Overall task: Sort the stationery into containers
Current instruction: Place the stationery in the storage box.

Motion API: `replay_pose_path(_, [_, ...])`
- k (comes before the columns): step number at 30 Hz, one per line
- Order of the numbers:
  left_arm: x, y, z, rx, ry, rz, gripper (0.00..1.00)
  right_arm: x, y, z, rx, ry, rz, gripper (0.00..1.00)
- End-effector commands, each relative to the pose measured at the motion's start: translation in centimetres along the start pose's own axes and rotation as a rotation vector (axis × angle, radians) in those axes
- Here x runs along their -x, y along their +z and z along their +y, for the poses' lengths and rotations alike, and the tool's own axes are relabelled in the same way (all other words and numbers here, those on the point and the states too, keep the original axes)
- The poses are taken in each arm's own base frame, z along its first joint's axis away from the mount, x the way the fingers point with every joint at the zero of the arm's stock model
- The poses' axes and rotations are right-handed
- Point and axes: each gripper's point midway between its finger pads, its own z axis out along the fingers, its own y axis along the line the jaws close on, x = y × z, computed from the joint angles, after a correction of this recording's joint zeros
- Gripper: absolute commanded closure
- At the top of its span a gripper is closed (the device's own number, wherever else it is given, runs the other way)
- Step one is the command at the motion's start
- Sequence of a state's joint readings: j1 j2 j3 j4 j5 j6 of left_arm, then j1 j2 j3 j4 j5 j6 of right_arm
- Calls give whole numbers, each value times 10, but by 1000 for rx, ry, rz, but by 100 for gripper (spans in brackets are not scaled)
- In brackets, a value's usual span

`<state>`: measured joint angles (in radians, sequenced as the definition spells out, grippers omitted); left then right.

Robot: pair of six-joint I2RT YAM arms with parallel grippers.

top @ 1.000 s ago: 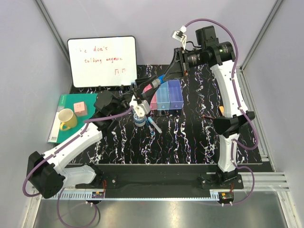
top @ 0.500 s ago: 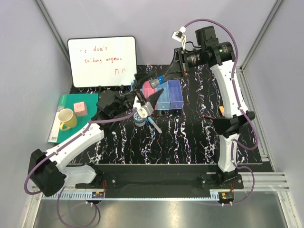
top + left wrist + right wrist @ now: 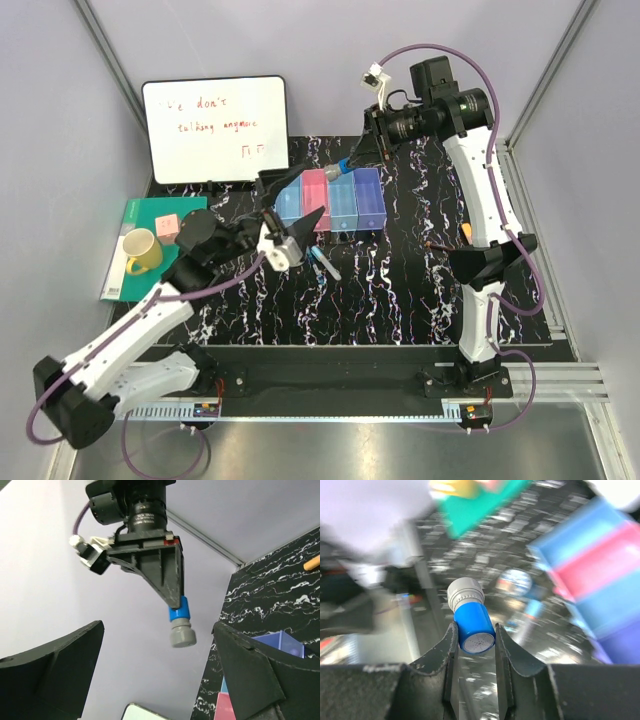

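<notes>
My right gripper is shut on the blue cap of the short grey cylinder, held in the air above the containers. In the top view that cylinder hangs from the right gripper above the pink bin. My left gripper stands wide open near the leftmost light blue bin, with nothing between its fingers. The left wrist view looks up at the cylinder, well beyond my open left gripper. Thin blue pens lie in front of the bins. The tape roll is hidden in the top view.
A whiteboard stands at the back left. A green notebook carries a yellow mug and a pink cube. An orange pen and a small dark piece lie by the right arm.
My left gripper has opened wide, come off the cylinder and pulled back toward the near left. My right gripper keeps the cylinder and has shifted slightly downward.
</notes>
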<state>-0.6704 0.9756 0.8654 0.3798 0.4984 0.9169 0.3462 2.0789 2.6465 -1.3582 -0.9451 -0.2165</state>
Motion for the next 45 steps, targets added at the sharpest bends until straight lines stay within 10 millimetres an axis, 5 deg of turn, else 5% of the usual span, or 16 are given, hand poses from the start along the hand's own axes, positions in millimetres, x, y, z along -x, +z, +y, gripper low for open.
replay_pose_path(1, [-7,-30,-5,-28,-10,131,1,-1,-11,-71,-372,-99,48,100])
replay_pose_path(8, [-77,-71,-51,-149,-194,546,1,-32,-8,-152,-567,-243,239,100])
replay_pose_path(12, [-93,-85,-79,-236,-403,657,1,-50,2,-186,-597,-275,326,100])
replay_pose_path(22, [-133,-88,-61,-217,-738,722,1,-81,20,-243,-619,-325,447,100])
replay_pose_path(34, [-146,-94,-55,-298,-888,670,2,-93,30,-296,-688,-435,521,100])
replay_pose_path(45, [-142,-99,-57,-310,-866,650,2,-102,49,-321,-682,-484,527,100])
